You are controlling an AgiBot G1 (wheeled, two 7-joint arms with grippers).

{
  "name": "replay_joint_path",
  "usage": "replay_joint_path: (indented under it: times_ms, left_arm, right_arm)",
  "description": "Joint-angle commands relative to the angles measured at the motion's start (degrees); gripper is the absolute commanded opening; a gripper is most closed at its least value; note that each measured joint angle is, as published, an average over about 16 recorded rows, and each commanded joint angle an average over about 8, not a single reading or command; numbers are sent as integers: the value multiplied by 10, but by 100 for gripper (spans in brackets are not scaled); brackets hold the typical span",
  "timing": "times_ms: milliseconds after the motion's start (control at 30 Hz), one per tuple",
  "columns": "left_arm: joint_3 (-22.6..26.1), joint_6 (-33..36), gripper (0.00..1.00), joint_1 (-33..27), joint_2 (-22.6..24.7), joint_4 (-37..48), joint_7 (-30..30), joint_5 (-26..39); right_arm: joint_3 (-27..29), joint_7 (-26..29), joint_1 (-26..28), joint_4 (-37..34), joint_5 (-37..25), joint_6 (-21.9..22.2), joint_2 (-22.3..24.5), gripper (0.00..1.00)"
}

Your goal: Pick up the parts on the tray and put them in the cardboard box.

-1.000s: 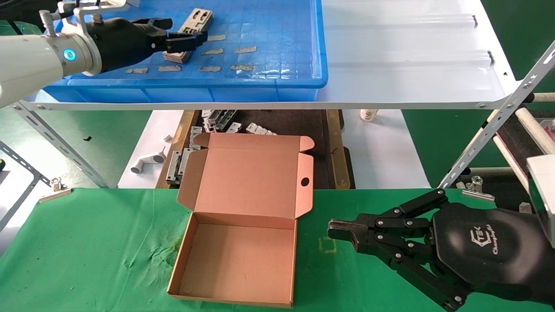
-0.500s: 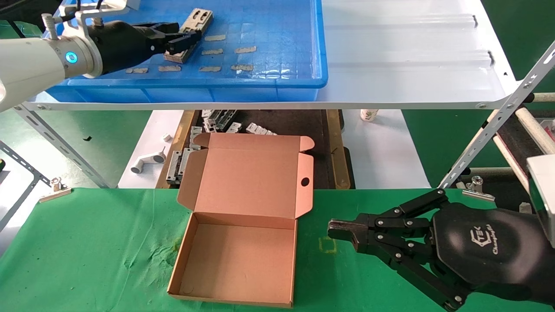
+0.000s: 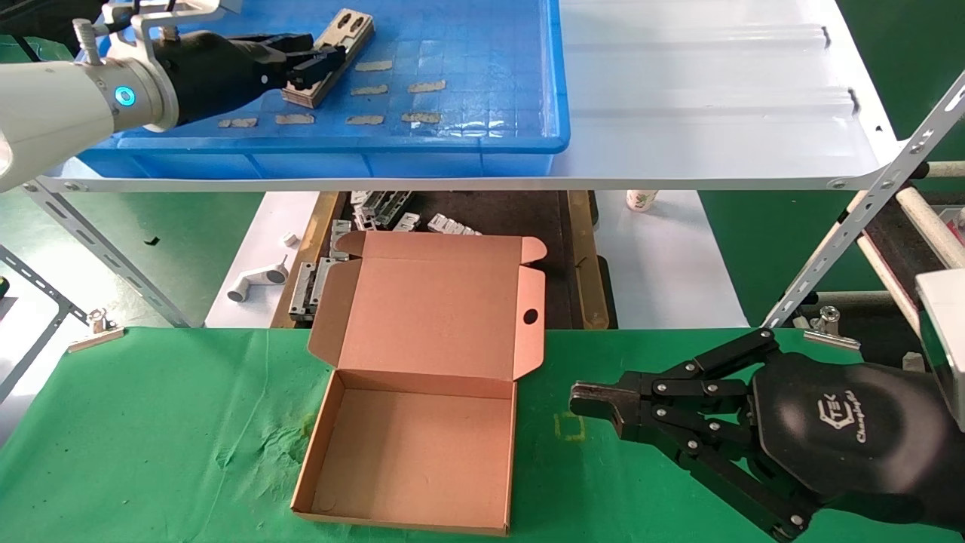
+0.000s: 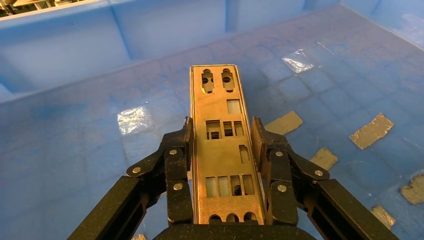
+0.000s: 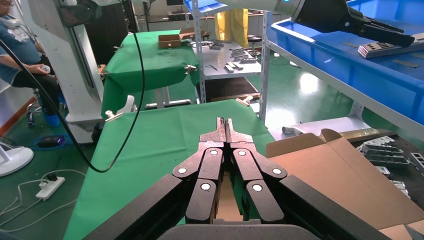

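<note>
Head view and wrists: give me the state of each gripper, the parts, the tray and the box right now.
left gripper: shut on the parts, inside the tray
parts: stacked, clamped by the long edges
tray: on the shelf, holding tape strips
cardboard box: lid open, empty
right gripper: shut, idle over the green cloth

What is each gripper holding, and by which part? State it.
The left gripper clamps the stack of metal plates by its long edges, near the middle. The right gripper holds nothing.

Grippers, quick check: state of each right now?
Left gripper: shut on the stack of parts in the tray.
Right gripper: shut, empty, parked over the green table.
</note>
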Motion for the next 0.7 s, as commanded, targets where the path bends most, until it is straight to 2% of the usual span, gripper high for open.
replay_joint_path:
  times_ms: [33,267,400,533,700]
  left_arm:
    - [-1,-1,0,0,0,-1,2,-1]
    - [-9,12,0,-7,-8,-6,7,-13]
    - [-14,44,0,-13,-17,-16,17,-21]
    - [-19,117,0,-20,-36,-33,33,-30]
    - [-23,249,0,-31,-68,-55,47,-39]
  right_arm:
    - [0,0,0,0,0,0,0,0]
    - [0,0,0,0,0,0,0,0]
    - [0,0,0,0,0,0,0,0]
    - [0,0,0,0,0,0,0,0]
    - [0,0,0,0,0,0,0,0]
